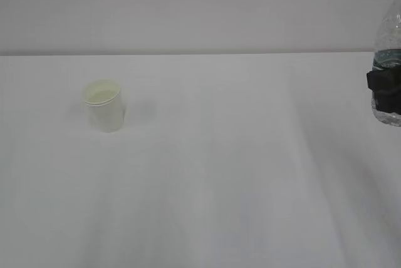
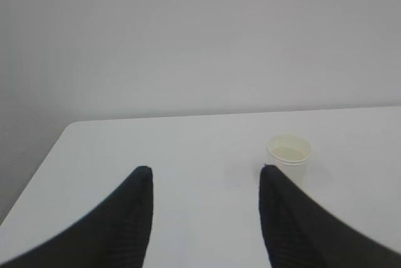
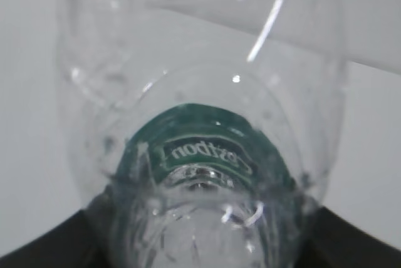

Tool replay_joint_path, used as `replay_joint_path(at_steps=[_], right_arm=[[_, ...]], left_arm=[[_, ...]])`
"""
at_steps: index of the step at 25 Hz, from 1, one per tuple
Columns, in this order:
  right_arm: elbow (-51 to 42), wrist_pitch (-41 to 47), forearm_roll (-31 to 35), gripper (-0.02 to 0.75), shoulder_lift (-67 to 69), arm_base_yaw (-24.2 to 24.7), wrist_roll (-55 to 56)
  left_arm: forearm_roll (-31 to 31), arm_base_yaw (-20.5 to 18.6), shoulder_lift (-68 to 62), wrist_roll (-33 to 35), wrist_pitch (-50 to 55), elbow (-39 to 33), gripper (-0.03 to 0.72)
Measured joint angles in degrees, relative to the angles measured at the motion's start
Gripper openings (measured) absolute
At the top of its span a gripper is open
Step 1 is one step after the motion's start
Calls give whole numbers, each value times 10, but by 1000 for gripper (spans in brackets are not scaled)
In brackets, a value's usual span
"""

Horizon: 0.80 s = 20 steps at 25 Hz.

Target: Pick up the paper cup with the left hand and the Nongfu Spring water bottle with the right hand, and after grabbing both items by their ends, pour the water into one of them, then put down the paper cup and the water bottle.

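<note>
Right end effector (image 1: 383,89) clamps the Nongfu Spring water bottle (image 1: 388,36) far right of the paper cup (image 1: 104,105); left end effector (image 2: 205,183) hovers apart, empty, near the cup on the table (image 1: 238,174).

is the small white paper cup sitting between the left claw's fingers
No, the small white paper cup stands on the white table beyond the left claw, whose open black fingers hold nothing.

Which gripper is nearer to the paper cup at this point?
Left. The left gripper is open with the paper cup standing free just beyond its right fingertip. The right gripper is far across the table, clamped on the water bottle.
</note>
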State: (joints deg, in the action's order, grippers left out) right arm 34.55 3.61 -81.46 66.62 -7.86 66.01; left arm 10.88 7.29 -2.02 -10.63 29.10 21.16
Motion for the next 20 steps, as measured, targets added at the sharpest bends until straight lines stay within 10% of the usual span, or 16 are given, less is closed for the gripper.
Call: replay_joint_path(at_steps=[20], right_arm=[[0,-74,394,403,23,0,-379]], left_arm=[[0,0,0,0,0,0,387]])
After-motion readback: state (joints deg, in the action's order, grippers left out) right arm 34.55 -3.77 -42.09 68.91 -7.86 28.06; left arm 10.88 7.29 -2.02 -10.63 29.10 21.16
